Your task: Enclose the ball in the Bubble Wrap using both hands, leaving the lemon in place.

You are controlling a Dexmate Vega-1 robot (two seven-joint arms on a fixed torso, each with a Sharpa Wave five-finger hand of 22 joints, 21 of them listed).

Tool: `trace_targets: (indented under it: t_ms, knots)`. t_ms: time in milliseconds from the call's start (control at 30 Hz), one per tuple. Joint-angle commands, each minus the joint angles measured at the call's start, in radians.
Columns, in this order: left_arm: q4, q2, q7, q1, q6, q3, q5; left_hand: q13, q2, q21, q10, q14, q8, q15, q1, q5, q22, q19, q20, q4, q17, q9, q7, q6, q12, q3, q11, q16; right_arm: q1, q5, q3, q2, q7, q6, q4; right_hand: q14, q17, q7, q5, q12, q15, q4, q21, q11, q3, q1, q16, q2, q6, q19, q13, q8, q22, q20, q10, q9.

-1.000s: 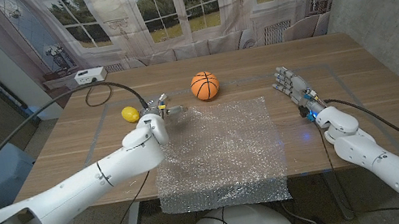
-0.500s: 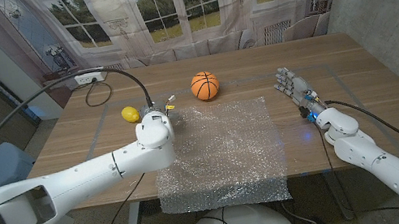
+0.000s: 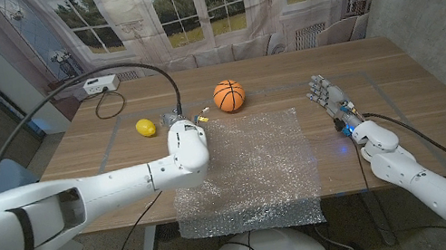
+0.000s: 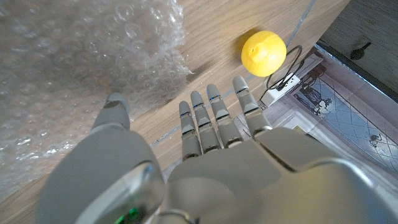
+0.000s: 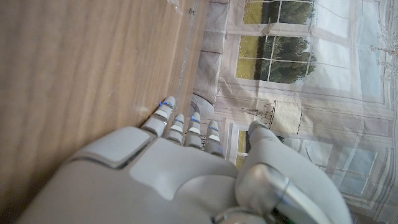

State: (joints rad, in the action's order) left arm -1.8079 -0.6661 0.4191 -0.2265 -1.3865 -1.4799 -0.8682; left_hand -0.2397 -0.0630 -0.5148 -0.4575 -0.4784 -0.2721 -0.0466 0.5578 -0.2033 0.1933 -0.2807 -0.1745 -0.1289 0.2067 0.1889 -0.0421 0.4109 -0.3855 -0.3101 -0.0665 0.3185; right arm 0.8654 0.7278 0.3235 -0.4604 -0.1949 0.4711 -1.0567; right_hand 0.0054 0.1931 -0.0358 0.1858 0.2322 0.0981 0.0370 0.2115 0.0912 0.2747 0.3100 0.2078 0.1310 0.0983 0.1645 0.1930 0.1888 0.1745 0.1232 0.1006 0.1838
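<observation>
Yellow lemon [image 3: 145, 128] sits at ten o'clock; beside it the left hand [image 3: 184, 120], fingers apart and empty, hovers at the Bubble Wrap [image 3: 249, 168] corner. Orange ball [image 3: 229, 95] at twelve, off the sheet. Right hand [image 3: 324, 93] waits open at three. Reaching carelessly could nudge the lemon.

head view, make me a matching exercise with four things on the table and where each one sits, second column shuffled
Things:
1. ball
2. lemon
3. bubble wrap
4. right hand

Places:
A. spread over the middle of the table, its near edge hanging over the table's front edge
B. above bare wood to the right of the sheet, holding nothing
C. on bare wood just beyond the sheet's far edge
D. on bare wood left of the sheet's far left corner, close to the left hand

Pairs: 1-C, 2-D, 3-A, 4-B
</observation>
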Motion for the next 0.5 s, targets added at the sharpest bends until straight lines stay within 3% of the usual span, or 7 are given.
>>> trace_targets:
  t_ms: [33, 167, 300, 333, 367, 400, 500]
  knots:
    - [0.148, 0.093, 0.09, 0.101, 0.008, -0.147, -0.085, -0.012, 0.017, -0.003, -0.073, -0.049, -0.024, -0.065, 0.013, -0.001, 0.004, -0.025, 0.007, -0.005, 0.006, 0.003, 0.001, 0.099, -0.025, -0.012, -0.018, 0.019, -0.003, 0.002, -0.009, 0.01, 0.012, 0.018, 0.027, 0.009, 0.004, 0.002, 0.003, -0.006, 0.003, 0.003, -0.002, 0.0, 0.002, -0.005, 0.003, 0.0, 0.011, 0.007, 0.003, 0.005, 0.006, 0.007, 0.007, 0.001]
    - [0.162, 0.1, 0.081, 0.11, 0.009, -0.161, -0.072, -0.024, 0.052, -0.011, -0.156, -0.116, -0.057, -0.09, 0.073, 0.007, 0.007, -0.048, 0.026, -0.024, 0.021, 0.004, -0.007, 0.23, -0.054, -0.035, -0.046, 0.053, 0.004, 0.003, -0.014, 0.008, 0.023, 0.02, 0.023, 0.011, 0.004, 0.002, 0.004, -0.006, 0.002, 0.003, -0.002, -0.001, 0.003, -0.006, 0.003, 0.0, 0.012, 0.008, 0.003, 0.005, 0.006, 0.008, 0.008, 0.001]
    - [0.172, 0.102, 0.044, 0.105, 0.011, -0.165, -0.066, -0.05, 0.089, -0.03, -0.299, -0.227, -0.095, -0.116, 0.163, 0.02, 0.014, -0.084, 0.055, -0.041, 0.067, 0.009, -0.003, 0.375, -0.121, -0.052, -0.071, 0.13, 0.009, 0.001, -0.017, 0.006, 0.033, 0.019, 0.021, 0.019, 0.004, 0.002, 0.004, -0.007, 0.004, 0.003, -0.002, -0.001, 0.003, -0.007, 0.006, 0.0, 0.012, 0.008, 0.004, 0.005, 0.006, 0.009, 0.008, 0.001]
    - [0.174, 0.102, 0.031, 0.102, 0.013, -0.166, -0.067, -0.062, 0.097, -0.041, -0.338, -0.277, -0.114, -0.126, 0.207, 0.024, 0.017, -0.101, 0.066, -0.049, 0.088, 0.012, 0.0, 0.429, -0.144, -0.058, -0.061, 0.165, 0.01, 0.001, -0.017, 0.006, 0.034, 0.019, 0.022, 0.02, 0.004, 0.002, 0.004, -0.007, 0.004, 0.003, -0.002, -0.001, 0.003, -0.007, 0.006, 0.0, 0.012, 0.009, 0.004, 0.005, 0.006, 0.009, 0.008, 0.001]
    - [0.176, 0.103, 0.017, 0.097, 0.011, -0.164, -0.068, -0.074, 0.099, -0.053, -0.372, -0.296, -0.128, -0.133, 0.258, 0.023, 0.02, -0.119, 0.072, -0.058, 0.109, 0.013, 0.009, 0.467, -0.165, -0.065, -0.069, 0.19, 0.01, 0.001, -0.018, 0.006, 0.036, 0.019, 0.024, 0.02, 0.004, 0.001, 0.004, -0.007, 0.004, 0.003, -0.002, 0.0, 0.003, -0.007, 0.006, 0.0, 0.012, 0.009, 0.004, 0.005, 0.006, 0.009, 0.008, 0.001]
    - [0.184, 0.107, -0.013, 0.089, 0.005, -0.168, -0.082, -0.09, 0.118, -0.068, -0.397, -0.333, -0.128, -0.143, 0.33, 0.02, 0.024, -0.137, 0.084, -0.062, 0.135, 0.015, 0.014, 0.468, -0.185, -0.083, -0.071, 0.223, 0.01, 0.001, -0.018, 0.006, 0.037, 0.019, 0.026, 0.02, 0.004, 0.001, 0.004, -0.008, 0.005, 0.003, -0.002, -0.002, 0.003, -0.008, 0.006, 0.0, 0.012, 0.009, 0.004, 0.005, 0.006, 0.009, 0.008, 0.001]
    - [0.185, 0.106, -0.049, 0.076, 0.003, -0.155, -0.078, -0.138, 0.127, -0.115, -0.443, -0.387, -0.117, -0.173, 0.476, 0.017, 0.038, -0.186, 0.11, -0.061, 0.215, 0.022, 0.017, 0.457, -0.24, -0.089, -0.097, 0.303, 0.011, 0.0, -0.019, 0.006, 0.038, 0.021, 0.029, 0.022, 0.004, 0.001, 0.004, -0.008, 0.008, 0.003, -0.002, 0.0, 0.003, -0.008, 0.007, 0.0, 0.012, 0.009, 0.004, 0.005, 0.006, 0.009, 0.009, 0.001]
